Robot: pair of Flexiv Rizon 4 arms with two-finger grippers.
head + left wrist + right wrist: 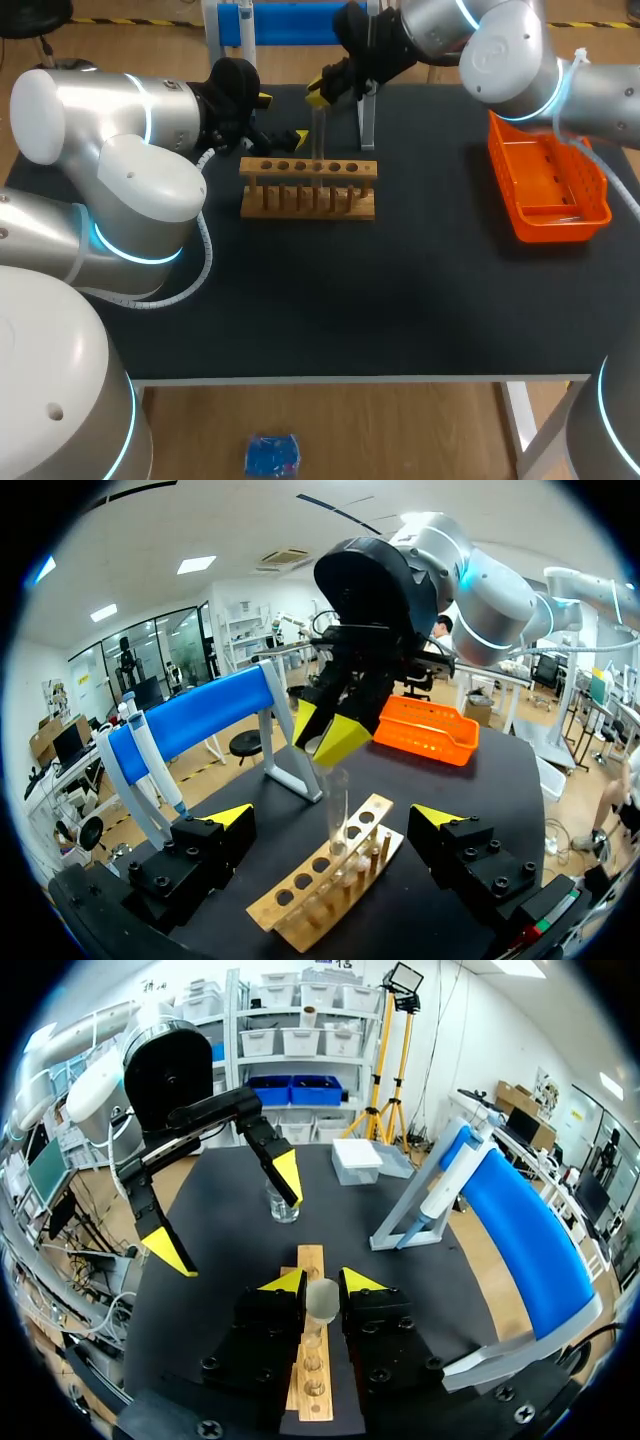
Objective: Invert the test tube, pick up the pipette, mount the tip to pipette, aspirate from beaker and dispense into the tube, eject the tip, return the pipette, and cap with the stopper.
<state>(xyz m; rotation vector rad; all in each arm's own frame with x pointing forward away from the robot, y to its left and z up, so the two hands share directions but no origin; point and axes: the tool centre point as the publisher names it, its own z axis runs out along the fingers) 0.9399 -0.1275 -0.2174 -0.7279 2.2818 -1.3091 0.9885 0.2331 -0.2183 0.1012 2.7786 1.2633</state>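
First step in hand: your right fingers (284,1282) are clamped on the test tube (338,805), one from each side. They hold it upright with its lower end already in a hole of the wooden rack (310,190) at the bench (400,300) centre. Which end is up I cannot tell (the glass is too clear for that). Your left fingers (232,816) are spread wide and empty, at about 10 o'clock of the rack.

Next move, as I judge it: lower the tube straight down in its hole, keep it plumb and let go. Then head for the pipette (452,1175) hanging in the blue stand (290,22) at 12 o'clock. The beaker (282,1203) sits ahead of the right fingers, past the rack's end, and the orange tray (548,180) is at 3 o'clock. No writing, label or brand can be read anywhere.
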